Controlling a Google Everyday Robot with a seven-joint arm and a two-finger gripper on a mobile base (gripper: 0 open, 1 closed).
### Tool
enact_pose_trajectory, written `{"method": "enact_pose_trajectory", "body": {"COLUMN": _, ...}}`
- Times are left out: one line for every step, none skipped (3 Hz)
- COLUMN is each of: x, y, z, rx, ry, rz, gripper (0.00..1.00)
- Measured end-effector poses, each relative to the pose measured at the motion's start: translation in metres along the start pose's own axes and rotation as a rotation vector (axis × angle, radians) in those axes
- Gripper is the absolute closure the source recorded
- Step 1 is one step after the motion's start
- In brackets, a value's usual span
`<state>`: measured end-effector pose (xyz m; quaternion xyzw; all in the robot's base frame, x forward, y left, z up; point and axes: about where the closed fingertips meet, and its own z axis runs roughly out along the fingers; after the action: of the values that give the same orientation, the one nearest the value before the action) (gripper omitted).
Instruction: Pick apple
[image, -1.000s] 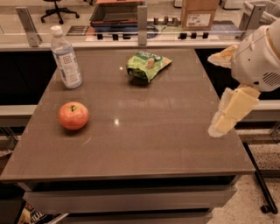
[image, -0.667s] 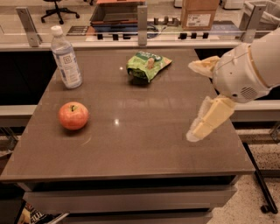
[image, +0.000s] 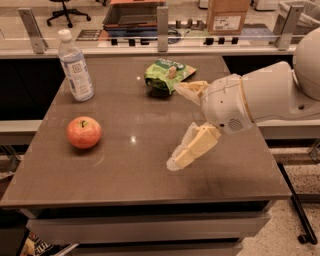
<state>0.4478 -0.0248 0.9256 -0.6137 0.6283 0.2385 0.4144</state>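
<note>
Plainly, the apple (image: 84, 132) is seen resting on the left part of the counter (image: 125, 195), stem dimple upward, touched by nothing. A water bottle (image: 75, 65) is stood upright behind it, near the far left corner, and a green snack bag (image: 167, 75) is laid near the far edge. The end effector (image: 175, 125) is held over the counter's right-centre, well apart from the apple, with its two fingers spread wide.

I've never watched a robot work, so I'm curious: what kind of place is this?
Probably an office or lab workspace: a wheeled office chair and a cardboard box stand beyond the glass partition behind the table. The gripper hangs open above the table's middle, apart from the apple.
</note>
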Motion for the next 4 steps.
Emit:
{"method": "enact_pose_trajectory", "body": {"x": 0.000, "y": 0.000, "z": 0.000, "rx": 0.000, "ry": 0.000, "rz": 0.000, "gripper": 0.00}}
{"method": "enact_pose_trajectory", "body": {"x": -0.001, "y": -0.017, "z": 0.002, "rx": 0.014, "ry": -0.026, "rz": 0.017, "gripper": 0.00}}
{"method": "enact_pose_trajectory", "body": {"x": -0.003, "y": -0.046, "z": 0.021, "rx": 0.018, "ry": -0.085, "rz": 0.041, "gripper": 0.00}}
{"method": "enact_pose_trajectory", "body": {"x": -0.004, "y": -0.071, "z": 0.053, "rx": 0.014, "ry": -0.130, "rz": 0.076, "gripper": 0.00}}
